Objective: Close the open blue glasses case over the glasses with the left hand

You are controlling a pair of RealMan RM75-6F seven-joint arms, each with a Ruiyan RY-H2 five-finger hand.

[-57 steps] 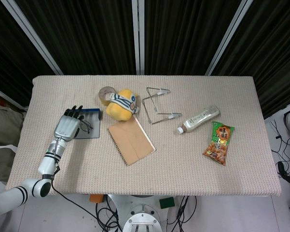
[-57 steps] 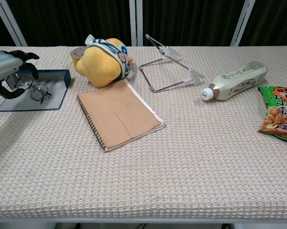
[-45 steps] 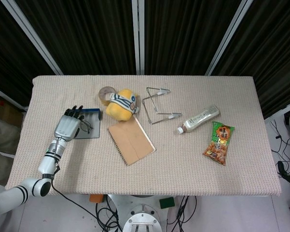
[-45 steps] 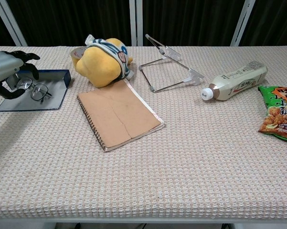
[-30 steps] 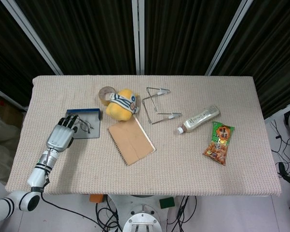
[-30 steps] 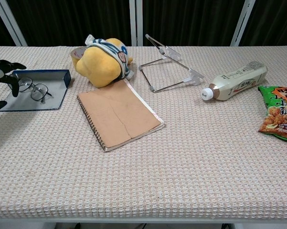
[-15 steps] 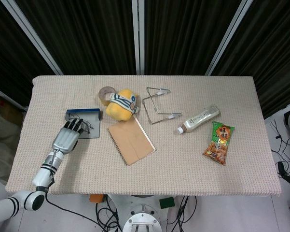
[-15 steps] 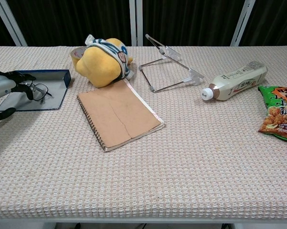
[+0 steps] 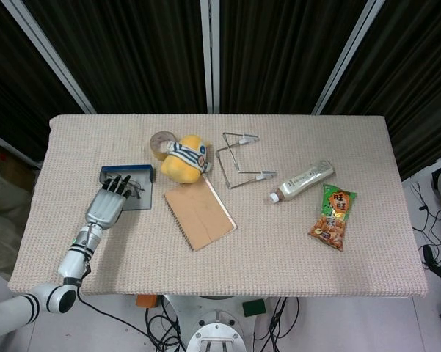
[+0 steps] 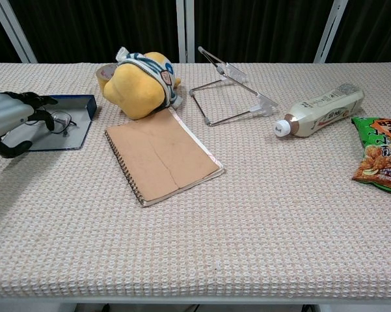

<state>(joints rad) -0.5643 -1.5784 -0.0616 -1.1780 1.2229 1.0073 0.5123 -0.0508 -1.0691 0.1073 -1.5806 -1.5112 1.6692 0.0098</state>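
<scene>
The open blue glasses case [image 9: 132,170] [image 10: 79,104] lies flat at the left of the table, with its raised blue wall at the far edge. The glasses [image 9: 137,193] [image 10: 60,121] rest on its grey inside. My left hand [image 9: 108,205] [image 10: 6,114] is down in the case's near left part with its fingers apart, reaching toward the glasses and holding nothing. It hides the left portion of the case and part of the glasses. My right hand appears in neither view.
Right of the case lie a brown spiral notebook [image 9: 199,215] [image 10: 161,155], a yellow plush toy [image 9: 183,158] [image 10: 140,82] and a tape roll [image 9: 161,139]. Farther right are a wire stand [image 9: 238,159], a bottle [image 9: 302,180] and a snack bag [image 9: 334,216].
My left hand drew back toward the table's left edge, then came back rightward into the case's near left part. The case still lies open.
</scene>
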